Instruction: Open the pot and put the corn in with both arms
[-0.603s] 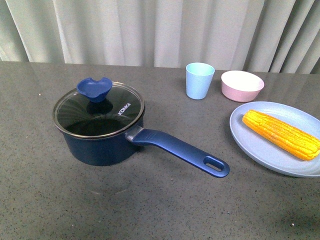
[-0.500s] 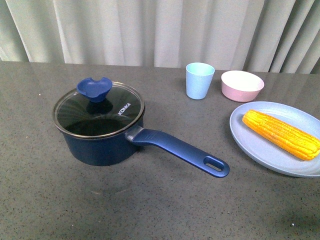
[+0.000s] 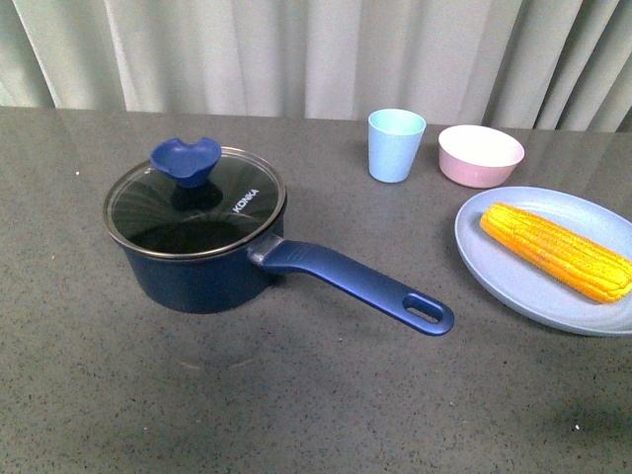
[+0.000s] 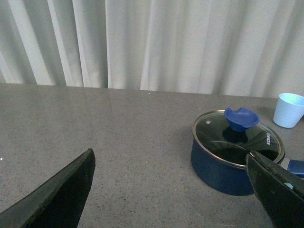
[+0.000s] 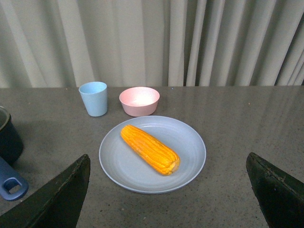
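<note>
The navy pot [image 3: 202,269] stands on the grey table with its glass lid [image 3: 195,207] on and the blue knob [image 3: 185,159] on top. Its long handle [image 3: 355,284] points toward the front right. The pot also shows in the left wrist view [image 4: 223,164], ahead of my open, empty left gripper [image 4: 175,199], which is well short of it. The corn [image 3: 555,251] lies on a light blue plate [image 3: 513,272] at the right. In the right wrist view the corn [image 5: 149,149] lies ahead of my open, empty right gripper [image 5: 168,199]. Neither arm shows in the front view.
A light blue cup [image 3: 395,145] and a pink bowl [image 3: 480,155] stand behind the plate, near the grey curtain. They also show in the right wrist view, the cup [image 5: 93,99] and the bowl [image 5: 139,100] beyond the plate [image 5: 190,142].
The front view has shifted slightly, so everything sits a little higher in the picture. No object has moved on the table.
</note>
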`<state>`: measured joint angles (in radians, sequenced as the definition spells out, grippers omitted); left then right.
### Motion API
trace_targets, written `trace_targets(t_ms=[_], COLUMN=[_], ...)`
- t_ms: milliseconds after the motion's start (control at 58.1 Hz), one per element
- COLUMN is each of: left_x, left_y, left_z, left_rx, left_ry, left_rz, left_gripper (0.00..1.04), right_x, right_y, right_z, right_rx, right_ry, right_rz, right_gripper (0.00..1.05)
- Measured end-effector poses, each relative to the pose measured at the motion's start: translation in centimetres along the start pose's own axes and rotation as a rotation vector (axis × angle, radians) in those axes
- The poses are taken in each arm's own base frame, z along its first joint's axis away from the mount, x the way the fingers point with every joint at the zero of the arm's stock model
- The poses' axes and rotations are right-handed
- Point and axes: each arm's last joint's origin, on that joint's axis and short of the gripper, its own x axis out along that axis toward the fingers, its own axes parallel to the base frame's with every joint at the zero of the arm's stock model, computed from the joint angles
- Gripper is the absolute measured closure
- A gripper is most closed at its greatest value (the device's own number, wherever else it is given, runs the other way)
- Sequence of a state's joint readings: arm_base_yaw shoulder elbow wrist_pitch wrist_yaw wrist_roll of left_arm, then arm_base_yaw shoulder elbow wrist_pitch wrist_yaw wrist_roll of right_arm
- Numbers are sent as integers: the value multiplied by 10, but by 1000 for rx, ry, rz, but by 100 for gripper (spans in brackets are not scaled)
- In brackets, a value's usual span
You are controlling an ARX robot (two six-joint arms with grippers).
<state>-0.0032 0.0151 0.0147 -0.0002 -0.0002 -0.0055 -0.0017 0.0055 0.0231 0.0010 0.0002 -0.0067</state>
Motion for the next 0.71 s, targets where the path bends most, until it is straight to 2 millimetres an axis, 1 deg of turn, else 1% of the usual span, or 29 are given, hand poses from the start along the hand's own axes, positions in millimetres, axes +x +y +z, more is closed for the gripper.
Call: trace_targets(t_ms=[69, 103, 172, 224, 293, 396, 500, 586, 637, 706], left_x=[0, 0, 3, 10, 22, 43, 63, 84, 101, 118], left_y=[0, 0, 0, -1, -1, -2, -5, -9, -13, -20], left_z=[0, -1, -1, -1, 0, 8, 11, 7, 1, -6], left_rx=[0, 3, -22, -41, -42, -33, -23, -23, -21, -17], left_ry=[0, 40, 255, 338, 364, 338, 312, 311, 320, 340], left_rz=[0, -28, -153, -196, -207, -219, -250, -285, -300, -313], left_gripper=[9, 9, 9, 9, 9, 9, 9, 9, 9, 9], right_x=[0, 0, 0, 0, 0, 0, 0, 0, 0, 0], right_y=[0, 0, 0, 0, 0, 0, 0, 0, 0, 0], right_z=[0, 0, 0, 0, 0, 0, 0, 0, 0, 0], right_rx=[0, 0, 0, 0, 0, 0, 0, 0, 0, 0], right_ry=[0, 0, 0, 0, 0, 0, 0, 0, 0, 0], right_rz=[0, 0, 1, 2, 2, 0, 0, 0, 0, 0], right_gripper=[9, 9, 9, 9, 9, 9, 9, 9, 9, 9])
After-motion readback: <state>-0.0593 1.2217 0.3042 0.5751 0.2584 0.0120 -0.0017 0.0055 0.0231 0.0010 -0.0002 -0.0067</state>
